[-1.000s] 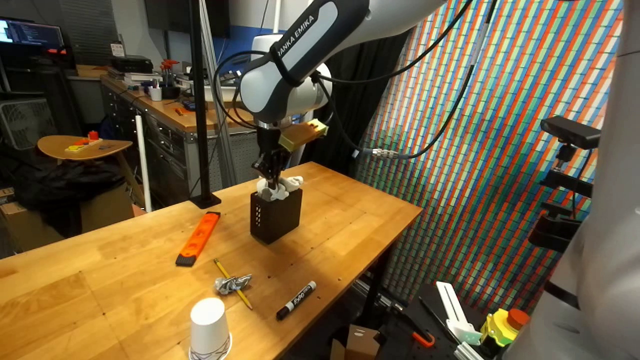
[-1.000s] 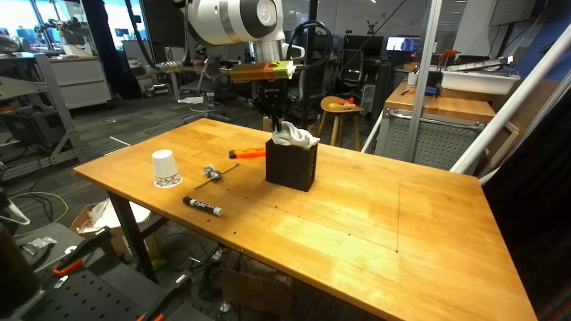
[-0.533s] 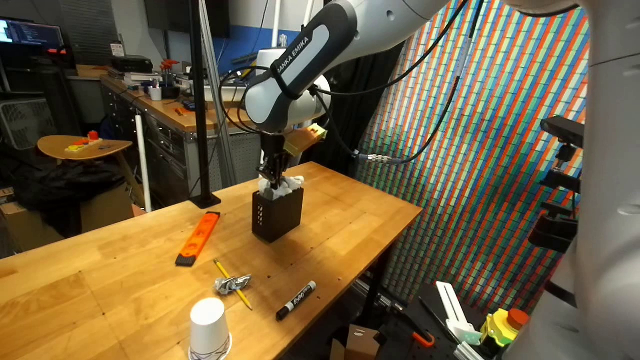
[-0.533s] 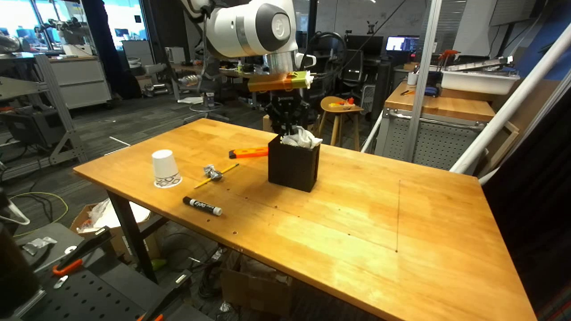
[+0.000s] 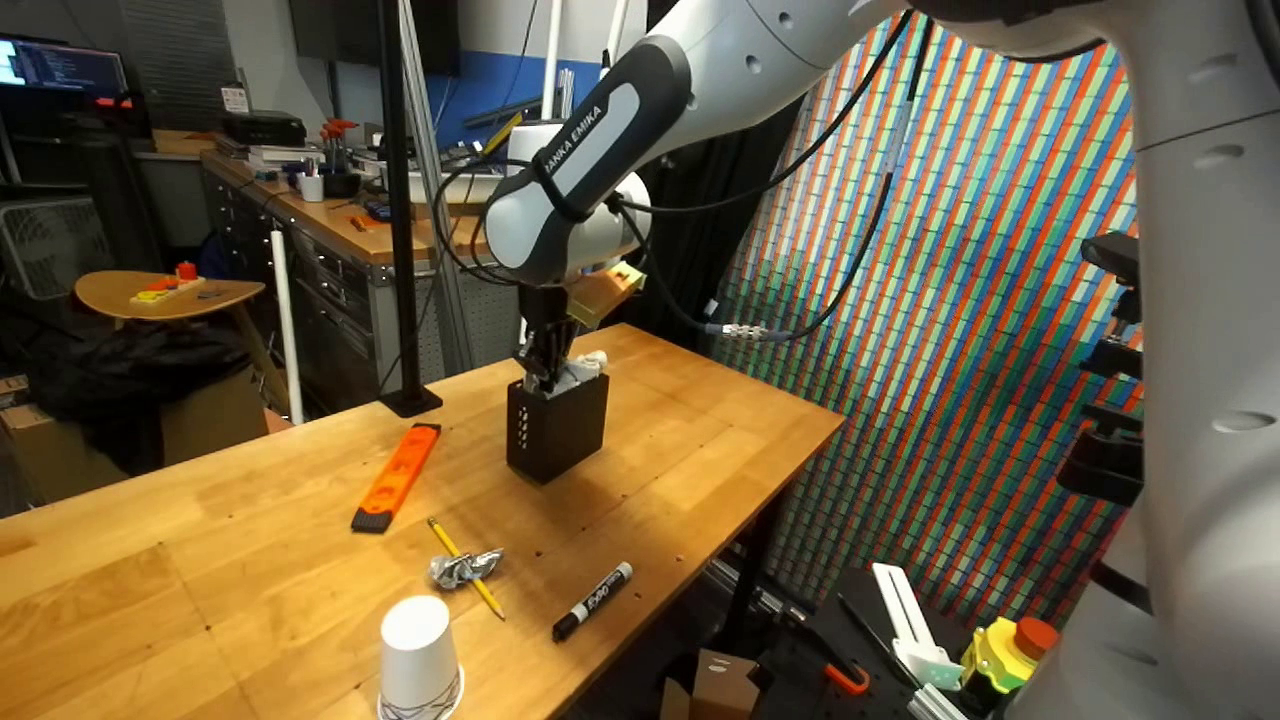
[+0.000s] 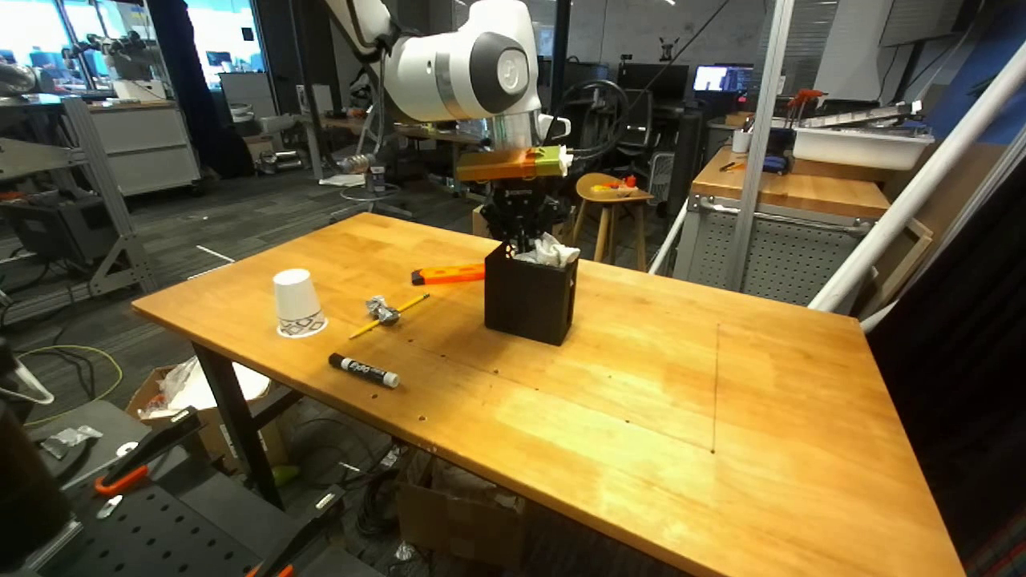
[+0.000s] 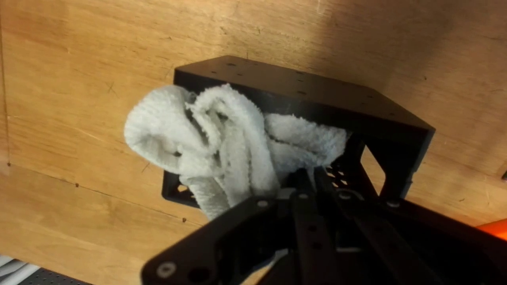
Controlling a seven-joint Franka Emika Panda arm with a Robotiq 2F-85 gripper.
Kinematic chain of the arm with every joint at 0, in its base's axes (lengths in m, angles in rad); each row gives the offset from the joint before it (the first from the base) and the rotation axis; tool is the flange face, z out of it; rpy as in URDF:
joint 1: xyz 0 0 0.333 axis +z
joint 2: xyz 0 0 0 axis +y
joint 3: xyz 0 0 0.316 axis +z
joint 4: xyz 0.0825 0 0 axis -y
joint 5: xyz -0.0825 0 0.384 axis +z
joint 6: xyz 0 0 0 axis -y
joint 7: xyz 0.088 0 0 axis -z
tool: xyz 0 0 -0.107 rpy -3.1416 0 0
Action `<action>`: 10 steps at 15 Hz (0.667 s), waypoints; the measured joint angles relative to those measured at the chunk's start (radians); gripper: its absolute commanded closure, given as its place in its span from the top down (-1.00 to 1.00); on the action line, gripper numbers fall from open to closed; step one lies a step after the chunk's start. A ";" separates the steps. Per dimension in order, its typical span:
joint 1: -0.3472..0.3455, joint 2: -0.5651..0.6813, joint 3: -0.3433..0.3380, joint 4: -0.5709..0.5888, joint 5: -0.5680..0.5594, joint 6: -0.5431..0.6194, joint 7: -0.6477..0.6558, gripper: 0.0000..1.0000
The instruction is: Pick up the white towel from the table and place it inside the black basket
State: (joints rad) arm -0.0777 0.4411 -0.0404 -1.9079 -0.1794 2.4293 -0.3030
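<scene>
The white towel (image 7: 237, 146) is bunched up inside the mouth of the black basket (image 7: 301, 89). Part of it bulges above the rim and hangs over one end in the wrist view. The top of the towel also shows in both exterior views (image 5: 592, 364) (image 6: 555, 252). The black basket stands upright on the wooden table (image 6: 641, 473) and shows in both exterior views (image 5: 560, 430) (image 6: 529, 300). My gripper (image 7: 310, 169) points down into the basket's opening, its fingers close together with a thin strip of towel between them. The fingertips are partly hidden by the basket in the exterior views.
An orange tool (image 5: 398, 478) lies beside the basket. A pencil (image 5: 485, 595) with crumpled foil (image 5: 466, 569), a black marker (image 5: 592, 602) and an upturned white cup (image 5: 418, 650) are farther along the table. A black post (image 5: 400, 220) stands at the table's edge.
My gripper has moved down, pushing its fingers and the towel deeper into the basket. Less towel shows above the rim. The basket has shifted slightly on the table.
</scene>
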 measured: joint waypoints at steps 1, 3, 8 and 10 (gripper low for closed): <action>-0.003 0.009 0.001 0.004 0.001 0.000 -0.005 -0.93; -0.009 0.029 0.008 0.011 0.009 0.000 -0.018 -0.93; -0.027 0.076 0.024 0.025 0.018 -0.001 -0.042 -0.93; -0.034 0.083 0.025 0.027 0.018 -0.003 -0.049 -0.93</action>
State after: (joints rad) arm -0.1117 0.5240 -0.0157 -1.8813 -0.1610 2.4268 -0.3520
